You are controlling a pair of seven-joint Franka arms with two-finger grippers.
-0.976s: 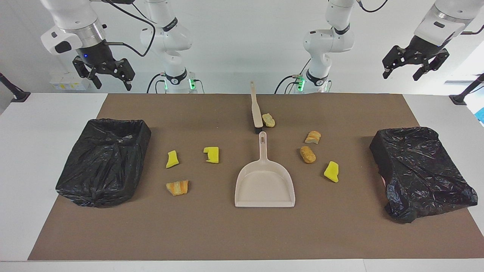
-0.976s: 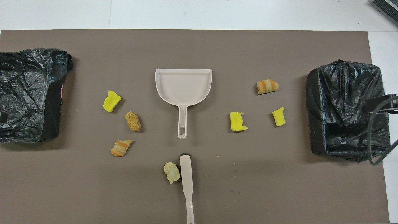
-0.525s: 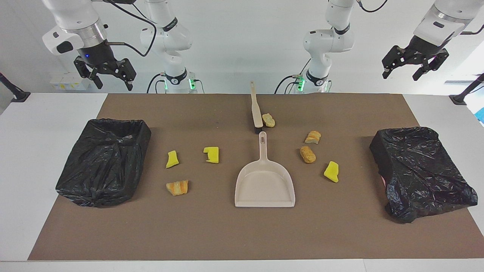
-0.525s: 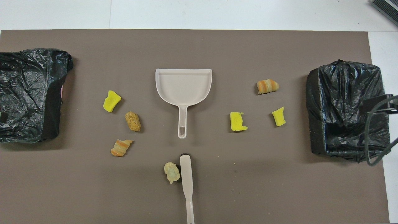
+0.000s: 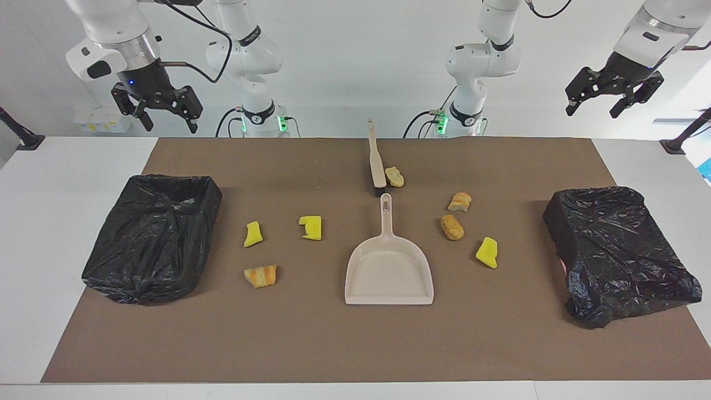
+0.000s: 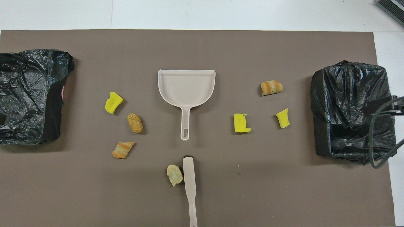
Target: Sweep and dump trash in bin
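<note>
Facing view | brown mat (image 5: 333, 344) on white table (image 5: 55, 233) | left gripper (image 5: 615, 99), right gripper (image 5: 162, 110) raised, open, empty

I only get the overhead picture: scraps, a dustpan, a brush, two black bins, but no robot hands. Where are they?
Observer: Both are up in the air. The right gripper hangs open and empty over the right arm's end of the table.
Operator: And the other one?
Observer: The left gripper hangs open and empty, high over the left arm's end.
Operator: Anything else I miss?
Observer: Green lights glow at both arm bases.
</note>
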